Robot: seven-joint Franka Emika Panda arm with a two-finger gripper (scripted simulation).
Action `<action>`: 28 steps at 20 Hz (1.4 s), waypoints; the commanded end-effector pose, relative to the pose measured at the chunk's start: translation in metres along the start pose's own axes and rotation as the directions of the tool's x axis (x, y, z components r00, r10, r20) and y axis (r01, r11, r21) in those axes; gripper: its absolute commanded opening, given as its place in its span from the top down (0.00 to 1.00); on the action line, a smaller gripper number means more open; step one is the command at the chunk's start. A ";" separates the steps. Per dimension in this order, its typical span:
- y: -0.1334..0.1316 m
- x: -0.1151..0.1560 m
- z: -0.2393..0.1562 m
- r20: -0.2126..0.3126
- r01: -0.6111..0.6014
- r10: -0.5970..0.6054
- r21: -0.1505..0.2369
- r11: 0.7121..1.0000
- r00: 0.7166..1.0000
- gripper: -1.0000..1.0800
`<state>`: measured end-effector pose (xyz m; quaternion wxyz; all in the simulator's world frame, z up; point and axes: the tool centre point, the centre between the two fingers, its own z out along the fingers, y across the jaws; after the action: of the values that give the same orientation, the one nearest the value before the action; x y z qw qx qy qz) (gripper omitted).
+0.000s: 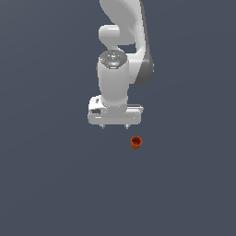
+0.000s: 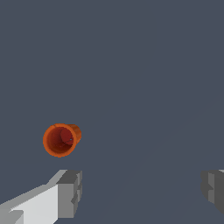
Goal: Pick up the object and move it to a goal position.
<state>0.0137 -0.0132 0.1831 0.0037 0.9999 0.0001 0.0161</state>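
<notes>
The object [image 1: 136,142] is a tiny orange-red cup with a darker hollow top, standing on the flat grey ground. In the exterior view my white gripper [image 1: 115,126] hangs above it, offset a little toward that view's left, fingertips pointing down. In the wrist view the cup [image 2: 61,139] shows its open mouth, lying outside the gap and beside one grey fingertip [image 2: 69,192]. My gripper [image 2: 142,189] is open, with a wide span and nothing between the fingers.
The white arm [image 1: 122,41] rises behind the gripper toward the top of the exterior view. Plain dark grey ground [image 1: 55,184] spreads in every direction with no other objects visible.
</notes>
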 end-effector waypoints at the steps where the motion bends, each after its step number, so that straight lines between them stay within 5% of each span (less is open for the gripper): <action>1: 0.000 0.000 0.000 0.000 0.000 0.000 0.000 1.000 1.000 0.04; 17: -0.013 0.003 0.011 -0.002 0.066 -0.066 -0.006 0.998 0.998 0.04; 28: -0.079 0.004 0.069 0.021 0.080 -0.080 0.005 0.997 0.997 0.04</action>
<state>0.0202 0.0540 0.1239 0.0033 0.9992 0.0390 0.0074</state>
